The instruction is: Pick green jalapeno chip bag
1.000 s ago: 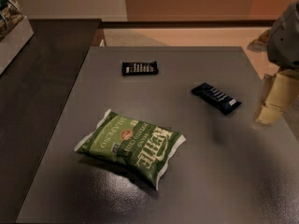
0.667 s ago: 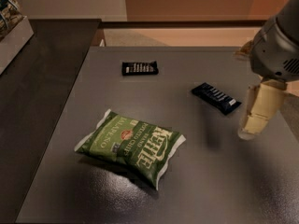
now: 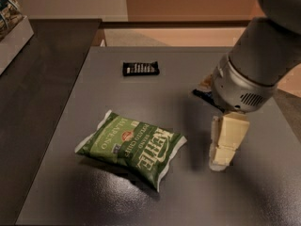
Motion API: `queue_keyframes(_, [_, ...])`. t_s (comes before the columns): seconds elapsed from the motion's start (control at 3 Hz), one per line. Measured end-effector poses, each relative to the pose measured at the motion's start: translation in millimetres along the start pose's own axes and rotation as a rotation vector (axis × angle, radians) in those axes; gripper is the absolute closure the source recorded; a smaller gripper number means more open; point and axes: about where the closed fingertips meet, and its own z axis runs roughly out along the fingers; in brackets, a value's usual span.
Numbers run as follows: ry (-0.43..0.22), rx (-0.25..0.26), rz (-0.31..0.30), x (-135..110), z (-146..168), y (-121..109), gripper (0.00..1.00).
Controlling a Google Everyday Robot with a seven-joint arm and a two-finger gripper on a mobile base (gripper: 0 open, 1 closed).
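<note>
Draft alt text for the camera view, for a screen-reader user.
A green jalapeno chip bag lies flat on a dark grey table, untouched, with the robot's gripper pointing down to its right, apart from it. One black snack bar lies behind the bag; a second bar is mostly hidden behind the arm.

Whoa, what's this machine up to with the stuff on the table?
A robot arm is going after the green jalapeno chip bag, which lies flat near the front of the grey table. Its tool hangs just above the table to the right of the bag, apart from it, with nothing in it. One small black snack bar lies farther back, and a second bar is partly hidden behind the arm. The bag has not been picked up yet.
</note>
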Motion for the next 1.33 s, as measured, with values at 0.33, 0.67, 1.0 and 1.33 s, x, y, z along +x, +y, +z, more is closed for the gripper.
queue_keyframes(0.33, [-0.019,-0.036,-0.043,-21,27,18,0.00])
queue_keyframes(0.67, [-0.051,-0.065,-0.073,-46,50,24,0.00])
queue_keyframes(1.0, [-0.092,-0.082,-0.090,-68,65,22,0.00])
queue_keyframes(1.33, [-0.121,-0.103,-0.107,-87,79,20,0.00])
